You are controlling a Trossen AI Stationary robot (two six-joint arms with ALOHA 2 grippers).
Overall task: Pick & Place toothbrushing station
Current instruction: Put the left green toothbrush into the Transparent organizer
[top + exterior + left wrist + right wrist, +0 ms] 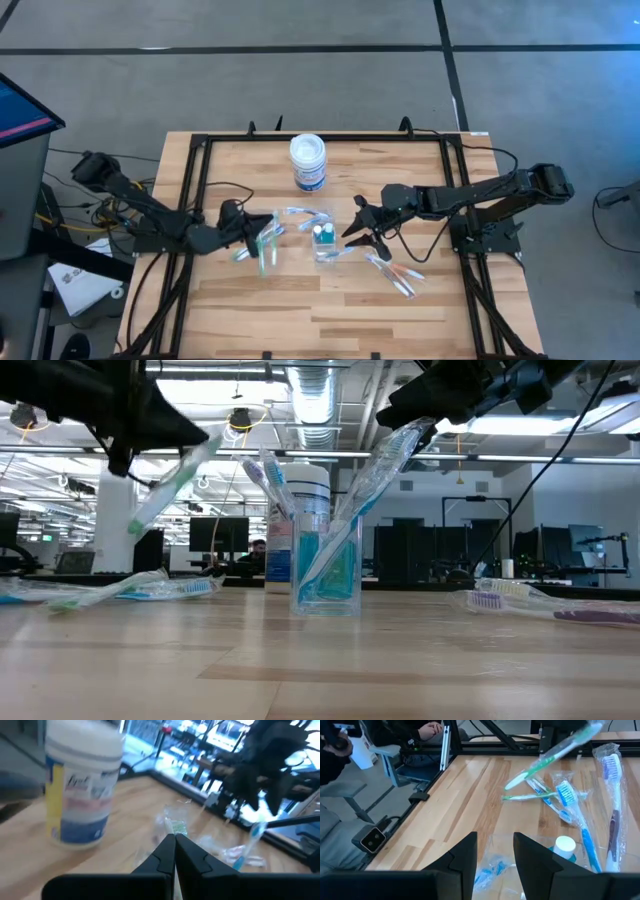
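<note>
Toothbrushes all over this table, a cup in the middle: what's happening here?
The left tool is shut on a wrapped green toothbrush, holding it in the air left of the clear cup. The right tool hangs by the cup, around a wrapped blue toothbrush leaning in it; whether it grips is unclear. The cup already holds brushes and a small white-capped tube. More wrapped brushes lie on the table, and a white jar stands behind.

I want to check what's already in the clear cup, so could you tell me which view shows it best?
The low view: the clear cup stands side-on, holding wrapped toothbrushes and blue contents. The high view shows it small from above. The right wrist view catches only its top beyond the claw. The left wrist view doesn't show it clearly.
</note>
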